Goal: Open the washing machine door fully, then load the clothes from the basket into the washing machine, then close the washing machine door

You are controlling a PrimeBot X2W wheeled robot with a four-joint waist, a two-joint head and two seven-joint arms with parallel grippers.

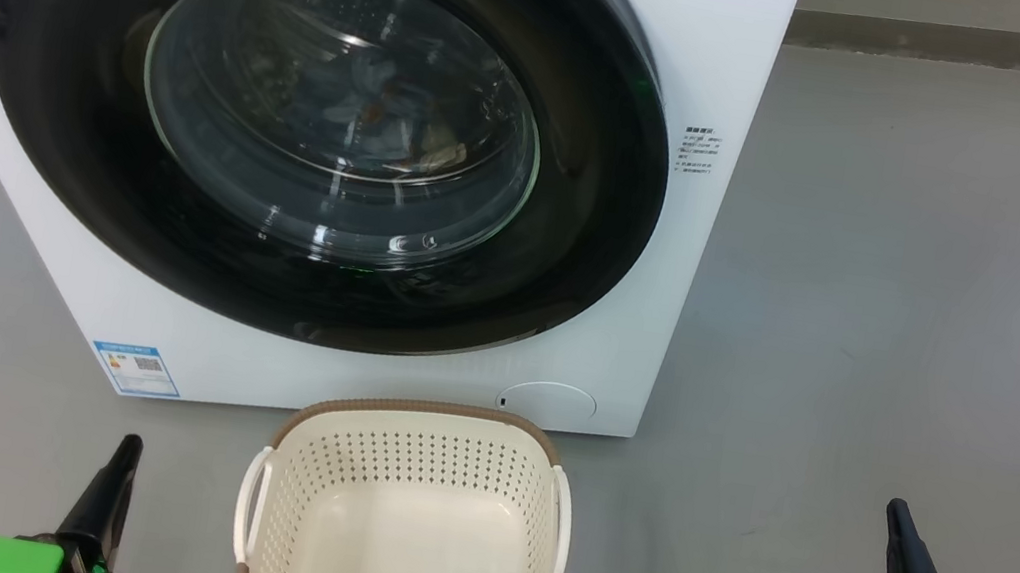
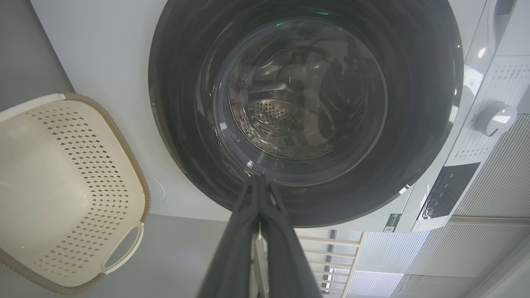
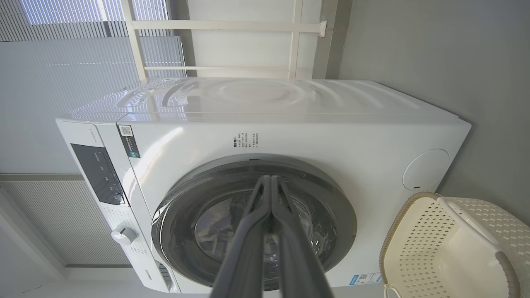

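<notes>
The floor is grey, smooth and a little matte. The washer, large and white, stands on it. The basket also stands on the floor, upright, just in front of the washer's lower edge. Whether the two touch, I cannot tell.

washing machine top cut off, basket near rim cropped, clothes murky behind door glass

Bright, even light, soft shadows. Glare on door; blinds mirrored on machine top. Wrist views bow at edges.
</notes>
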